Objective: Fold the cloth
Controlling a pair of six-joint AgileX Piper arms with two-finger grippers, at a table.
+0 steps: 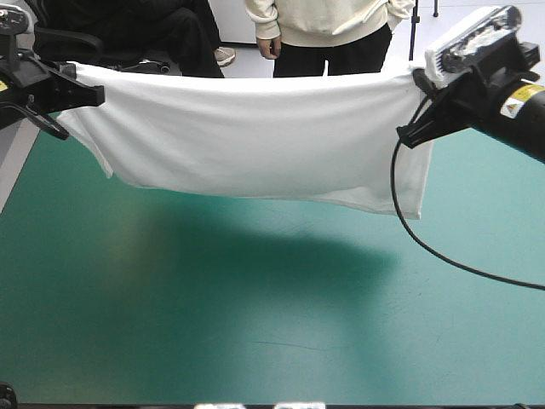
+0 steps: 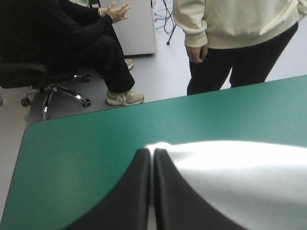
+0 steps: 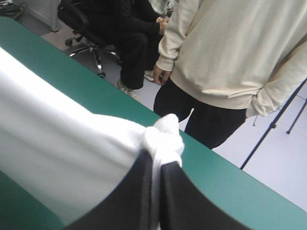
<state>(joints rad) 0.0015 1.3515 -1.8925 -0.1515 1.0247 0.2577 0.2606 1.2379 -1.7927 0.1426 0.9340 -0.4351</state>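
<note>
Nearest, across the lower half of the high view, the teal-green cover (image 1: 255,341) lies bare. Above it in the frame a wide shadow (image 1: 255,256) shows that the T-shirt (image 1: 255,136) hangs clear of the table. The shirt is lifted and stretched crosswise through the upper half of the frame. Its lower hem slopes down to a loose corner (image 1: 413,204) at the right. That corner hangs lowest, so on a descent it would likely touch first and drag under, putting a stray crease into the fold.

Farther back, at the upper left of the frame, the left gripper (image 1: 85,92) is clamped on the shirt's top edge. Its wrist view shows the black fingers pressed together with only a thin strip of white between them, right at the tips. This looks like the weaker hold. More tension across the span, or a quick swing, could pull the edge free and drop that whole side into a heap.

At the upper right of the frame the right gripper (image 1: 410,132) is likewise closed on the shirt. Its wrist view shows a bunched knot of cloth (image 3: 165,136) just ahead of the fingertips. The hold seems firmer, but the gather means the edge is not taken flat, so that side may land twisted. The top edge runs nearly straight between the two grippers, and slack let in on one side alone would probably skew the fold line.
</note>
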